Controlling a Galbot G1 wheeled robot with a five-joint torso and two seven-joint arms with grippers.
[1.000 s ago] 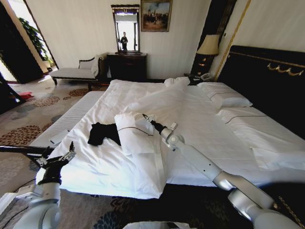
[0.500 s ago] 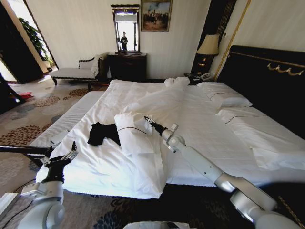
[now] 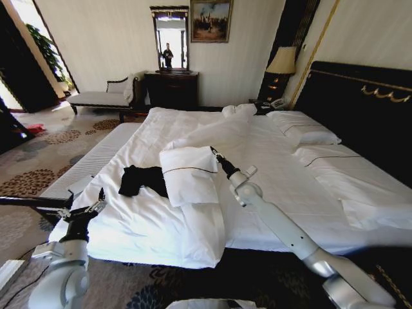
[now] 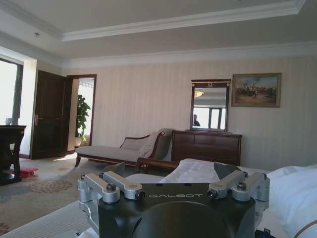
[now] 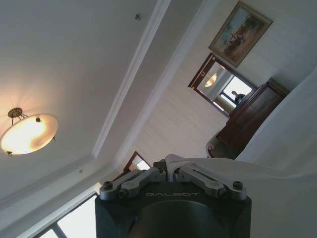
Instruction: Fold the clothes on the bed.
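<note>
On bed (image 3: 277, 167): black T-shirt (image 3: 143, 179) crumpled, partly under white pillow (image 3: 190, 175)

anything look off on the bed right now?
Yes. The right gripper is shut on the white pillow, which overlaps one edge of the crumpled black T-shirt on the bed. The left gripper is open near the bed's foot corner.

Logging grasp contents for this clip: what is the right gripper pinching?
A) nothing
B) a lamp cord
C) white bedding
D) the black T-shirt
C: the right gripper is shut on a fold of white bedding, lifted beside the black T-shirt, which lies loose on the bed.
</note>
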